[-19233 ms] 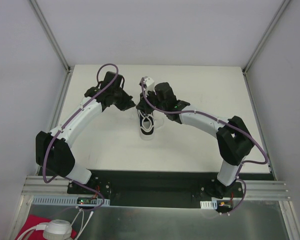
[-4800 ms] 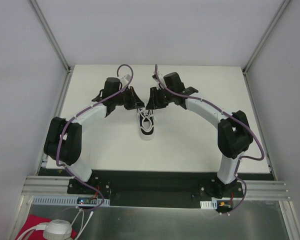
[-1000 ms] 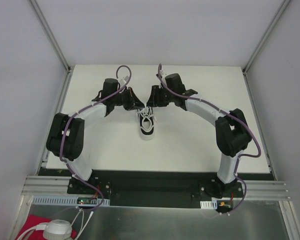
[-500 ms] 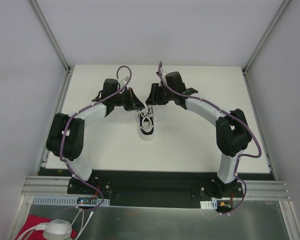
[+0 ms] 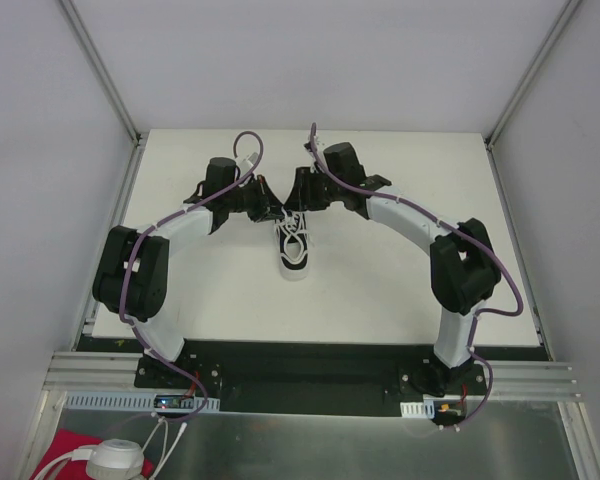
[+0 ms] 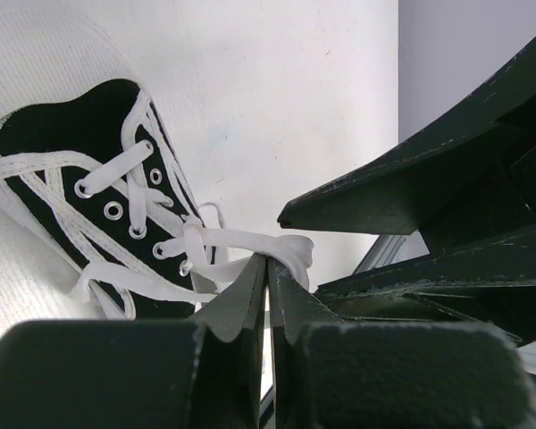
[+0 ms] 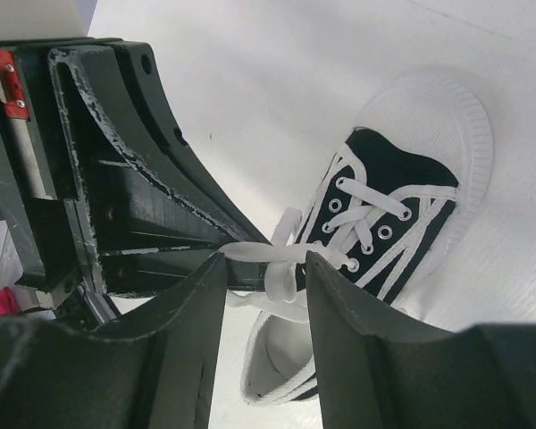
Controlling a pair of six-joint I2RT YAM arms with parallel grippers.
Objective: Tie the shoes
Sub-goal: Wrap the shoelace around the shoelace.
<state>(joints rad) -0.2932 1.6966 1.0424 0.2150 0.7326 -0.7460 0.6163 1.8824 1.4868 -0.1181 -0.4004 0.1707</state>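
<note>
Black sneaker [image 5: 294, 250], white sole: middle of the white table [image 5: 400, 290], toe toward the arm bases. White lace [image 6: 241, 243]: one strand clenched in the left gripper [image 6: 268, 270] beside the collar. Right gripper [image 7: 263, 268]: jaws spread, straddling that strand, seemingly without contact.

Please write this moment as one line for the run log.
left gripper: shut on white lace | right gripper: open around that lace | sneaker: sole down on table
</note>
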